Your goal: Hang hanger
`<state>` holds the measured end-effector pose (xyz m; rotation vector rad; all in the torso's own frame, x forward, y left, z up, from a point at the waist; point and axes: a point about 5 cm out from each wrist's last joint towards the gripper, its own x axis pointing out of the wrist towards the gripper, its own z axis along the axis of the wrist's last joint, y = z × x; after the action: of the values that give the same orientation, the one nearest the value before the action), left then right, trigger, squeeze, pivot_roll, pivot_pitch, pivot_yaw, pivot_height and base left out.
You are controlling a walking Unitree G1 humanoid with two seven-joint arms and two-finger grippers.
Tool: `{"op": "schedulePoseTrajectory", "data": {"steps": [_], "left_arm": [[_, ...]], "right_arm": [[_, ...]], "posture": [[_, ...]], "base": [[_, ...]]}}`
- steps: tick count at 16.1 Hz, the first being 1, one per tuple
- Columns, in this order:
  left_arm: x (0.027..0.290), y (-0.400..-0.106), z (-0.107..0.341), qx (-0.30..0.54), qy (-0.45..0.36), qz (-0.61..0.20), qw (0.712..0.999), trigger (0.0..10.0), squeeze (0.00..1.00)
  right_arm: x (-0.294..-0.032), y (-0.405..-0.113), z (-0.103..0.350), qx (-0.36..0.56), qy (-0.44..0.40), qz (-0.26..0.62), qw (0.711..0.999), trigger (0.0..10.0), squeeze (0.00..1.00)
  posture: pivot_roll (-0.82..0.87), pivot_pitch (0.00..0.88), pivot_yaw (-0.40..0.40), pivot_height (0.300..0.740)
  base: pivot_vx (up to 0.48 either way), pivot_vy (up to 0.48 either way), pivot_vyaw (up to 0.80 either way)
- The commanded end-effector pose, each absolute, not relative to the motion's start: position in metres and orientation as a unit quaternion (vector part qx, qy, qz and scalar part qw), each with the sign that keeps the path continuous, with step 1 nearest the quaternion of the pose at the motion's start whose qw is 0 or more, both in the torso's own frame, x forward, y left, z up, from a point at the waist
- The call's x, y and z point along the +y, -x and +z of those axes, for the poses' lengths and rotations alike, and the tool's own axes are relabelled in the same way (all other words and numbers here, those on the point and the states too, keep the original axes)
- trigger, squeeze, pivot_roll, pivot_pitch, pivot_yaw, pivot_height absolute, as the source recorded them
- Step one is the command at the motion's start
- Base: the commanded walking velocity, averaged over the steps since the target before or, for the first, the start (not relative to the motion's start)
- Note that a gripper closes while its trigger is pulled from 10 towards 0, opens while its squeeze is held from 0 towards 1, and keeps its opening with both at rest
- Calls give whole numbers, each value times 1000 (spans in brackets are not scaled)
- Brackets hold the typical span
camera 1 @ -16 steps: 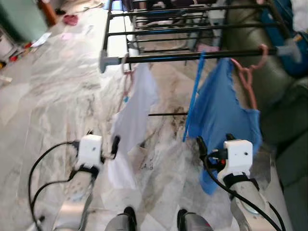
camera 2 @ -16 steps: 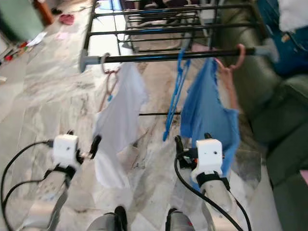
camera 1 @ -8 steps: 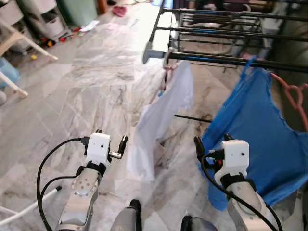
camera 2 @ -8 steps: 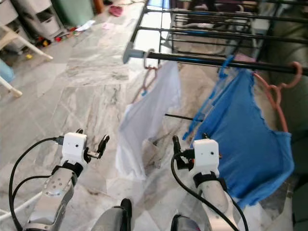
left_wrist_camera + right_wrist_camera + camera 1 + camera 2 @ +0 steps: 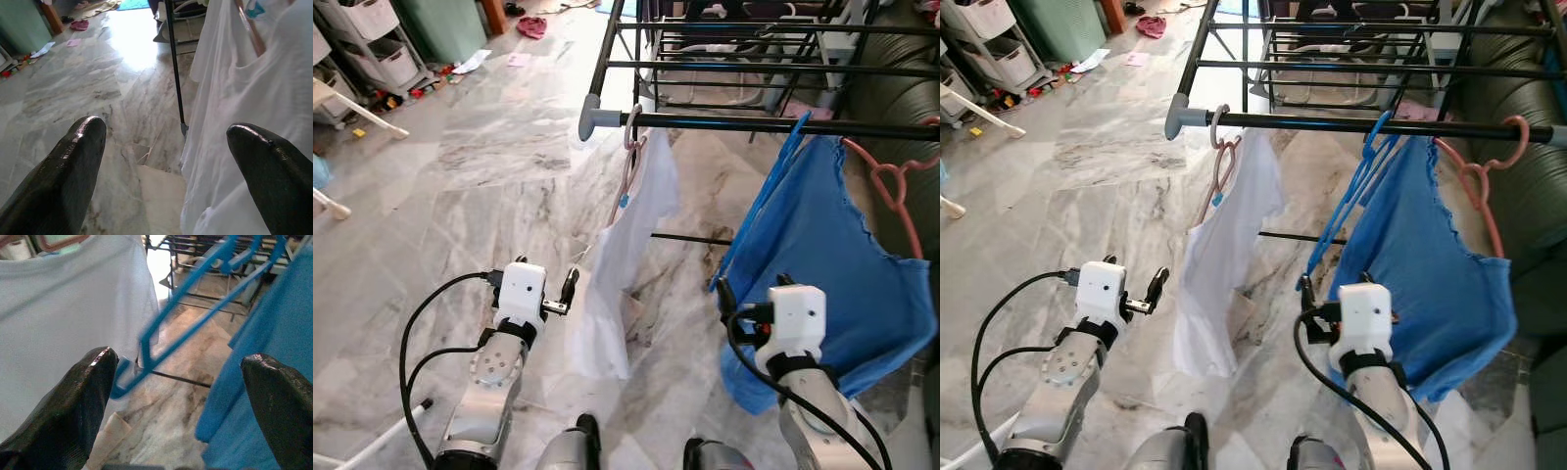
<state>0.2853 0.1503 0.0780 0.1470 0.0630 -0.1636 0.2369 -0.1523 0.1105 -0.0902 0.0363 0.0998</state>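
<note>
Three hangers: we see a pink hanger (image 5: 1223,162) carrying a white shirt (image 5: 1219,264), a bare blue hanger, and a pink hanger with a blue garment (image 5: 1430,294), all hooked over the front rail (image 5: 1371,125) of a black drying rack.

Why they hang so: each hook sits over the rail so the clothes fall free above the marble floor (image 5: 460,186); the blue hanger slants steeply and carries no garment.

Our left gripper (image 5: 570,291): raised low in front of us, just beside the lower edge of the white shirt, not touching it as far as we can tell. In the left wrist view its fingers (image 5: 73,166) stand wide apart with nothing between them.

Our right gripper (image 5: 722,297): raised in front of the blue garment, below the blue hanger. In the right wrist view its fingers (image 5: 83,406) are spread apart and hold nothing; the blue hanger crosses the gap farther off.

Task's thing: the hangers sit on the rail, none in our fingers.

Our judgement: hanging looks done, with both arms held low and clear of the cloth.

Surroundings: a green sofa (image 5: 1528,196) stands at our right, storage drawers (image 5: 372,49) far to our left.
</note>
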Motion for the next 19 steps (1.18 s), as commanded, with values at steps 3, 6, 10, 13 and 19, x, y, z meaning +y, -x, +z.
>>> {"op": "schedulePoseTrajectory", "data": {"steps": [3,6,10,13,19], "left_arm": [[153,-283,73,34,-77,-58,995,10000,0],[153,-281,71,32,-78,-47,995,10000,0],[155,-281,71,34,-85,-43,995,10000,0],[153,-285,73,34,-96,-50,994,10000,0],[149,-290,74,36,-98,-58,993,10000,0]], "right_arm": [[-147,-238,105,43,26,84,995,10000,0],[-149,-246,106,37,65,76,994,10000,0],[-146,-246,99,54,68,81,993,10000,0],[-144,-242,97,60,72,103,990,10000,0],[-138,-242,104,38,15,105,994,10000,0]], "posture": [[-93,178,-5,740],[-77,179,-19,740],[-79,187,8,740],[-99,193,35,740],[-110,193,52,740]], "base": [[0,0,0],[0,0,0],[0,0,0],[0,0,0],[-90,0,0]]}}
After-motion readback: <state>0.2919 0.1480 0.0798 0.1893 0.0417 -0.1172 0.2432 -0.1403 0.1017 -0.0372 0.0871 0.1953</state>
